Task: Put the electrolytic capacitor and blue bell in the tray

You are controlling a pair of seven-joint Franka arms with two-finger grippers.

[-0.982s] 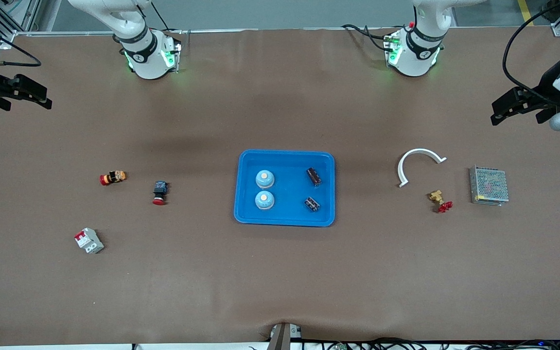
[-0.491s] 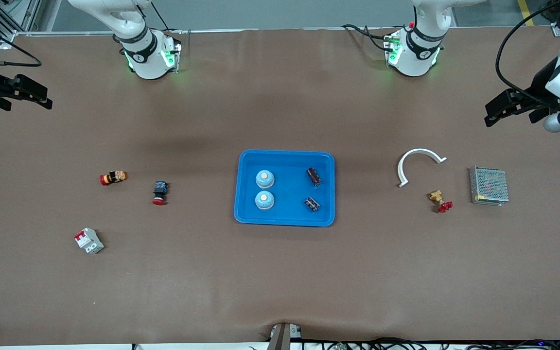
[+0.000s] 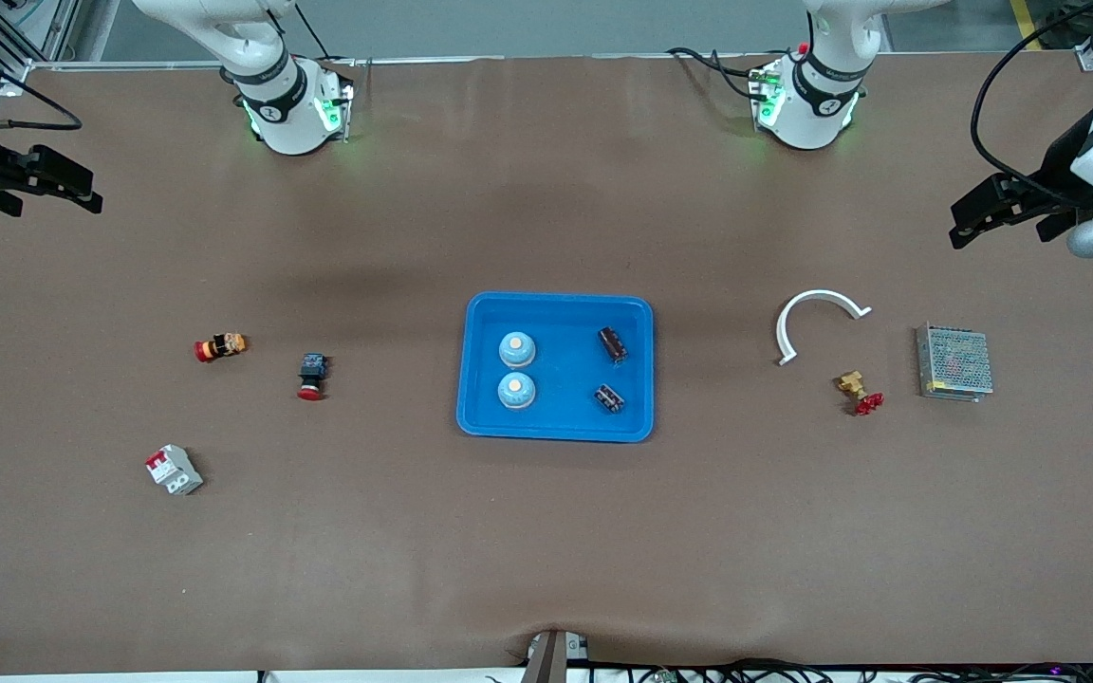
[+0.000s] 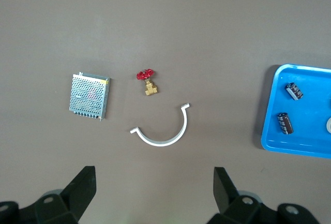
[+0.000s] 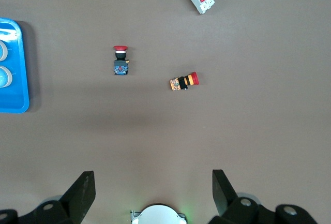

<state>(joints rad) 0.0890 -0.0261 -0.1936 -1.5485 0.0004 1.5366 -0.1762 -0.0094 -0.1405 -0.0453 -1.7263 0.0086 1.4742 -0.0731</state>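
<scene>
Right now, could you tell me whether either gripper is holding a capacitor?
No, both capacitors lie in the tray, and the left gripper and right gripper are open and empty.

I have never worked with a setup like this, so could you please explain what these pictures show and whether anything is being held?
Two robot arms stand at a brown table. One picture looks down from a high camera facing them; the other two come from cameras on each arm's wrist. The left gripper and the right gripper hang open and empty over the table's two ends.

In the middle lies a blue tray holding two blue bells and two capacitors. Toward the left arm's end lie a white curved piece, a red-handled brass valve and a grey mesh box. Toward the right arm's end lie two red push buttons and a white circuit breaker.
</scene>
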